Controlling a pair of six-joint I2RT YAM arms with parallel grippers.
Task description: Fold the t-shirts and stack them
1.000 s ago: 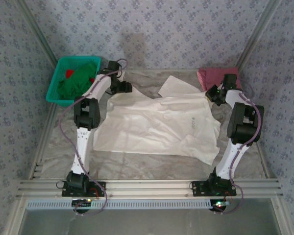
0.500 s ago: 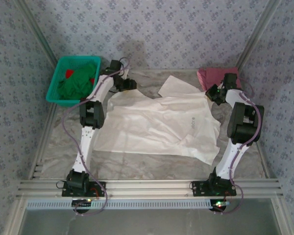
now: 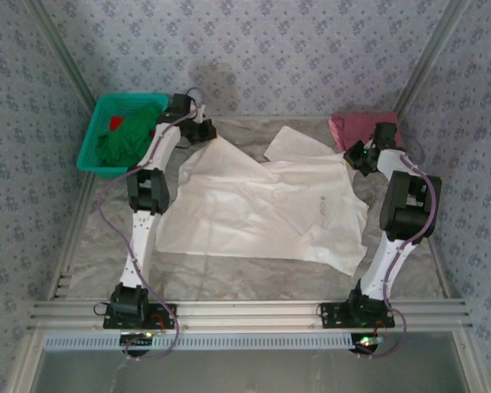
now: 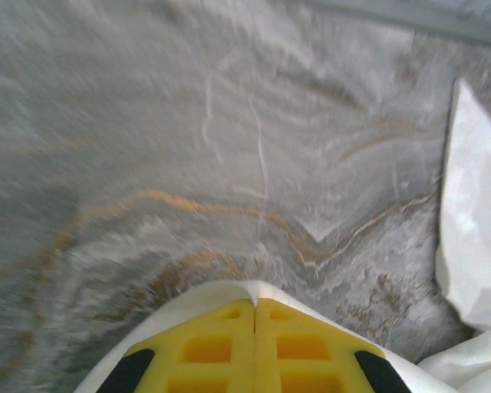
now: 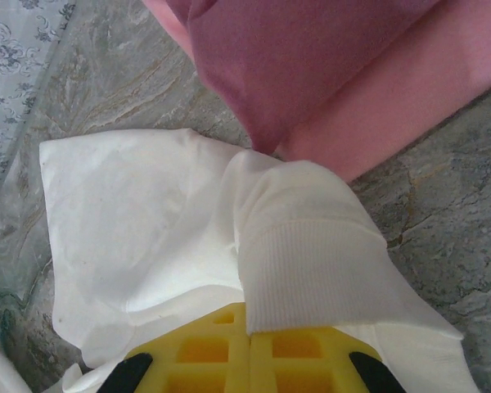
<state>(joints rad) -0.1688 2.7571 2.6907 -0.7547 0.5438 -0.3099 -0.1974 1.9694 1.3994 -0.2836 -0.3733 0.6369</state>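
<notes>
a grey marbled table (image 3: 254,266) boxed in by patterned walls. the pink t-shirt (image 3: 356,127) lies folded in the far right corner, so that one looks done. the cream t-shirt (image 3: 262,209) is spread mid-table, unfolded. the left gripper (image 3: 200,131) is clamped on its far left corner, and the right gripper (image 3: 354,155) on its ribbed edge beside the pink one. to my eye its folds and the stacking remain.

The left claw (image 4: 254,304) sits at the near edge, its two yellow fingers (image 4: 204,348) pressed tight together. A thin white rim curves over their tips. Past them lies the grey tabletop (image 4: 188,123) with wavy orange lines, a bit blurry. A white shirt (image 4: 475,221) bunches up on the right.
</notes>
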